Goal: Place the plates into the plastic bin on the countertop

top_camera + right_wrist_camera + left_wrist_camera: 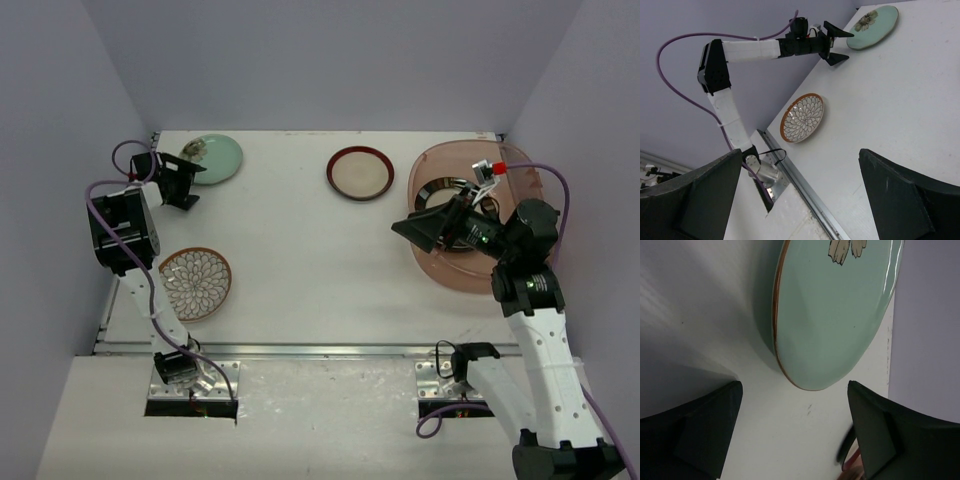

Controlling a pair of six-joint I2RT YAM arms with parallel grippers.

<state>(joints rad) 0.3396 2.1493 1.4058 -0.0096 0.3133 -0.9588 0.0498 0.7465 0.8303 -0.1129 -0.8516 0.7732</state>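
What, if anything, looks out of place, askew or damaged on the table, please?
Nothing stands out: the mint green plate, maroon-rimmed plate and petal-patterned plate lie flat and whole on the countertop, and the plastic bin sits upright.

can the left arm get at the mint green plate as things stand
Probably yes. The left gripper is open just short of the mint green plate, and the left wrist view shows only bare countertop between its fingers and the plate's near rim, nothing in the way.
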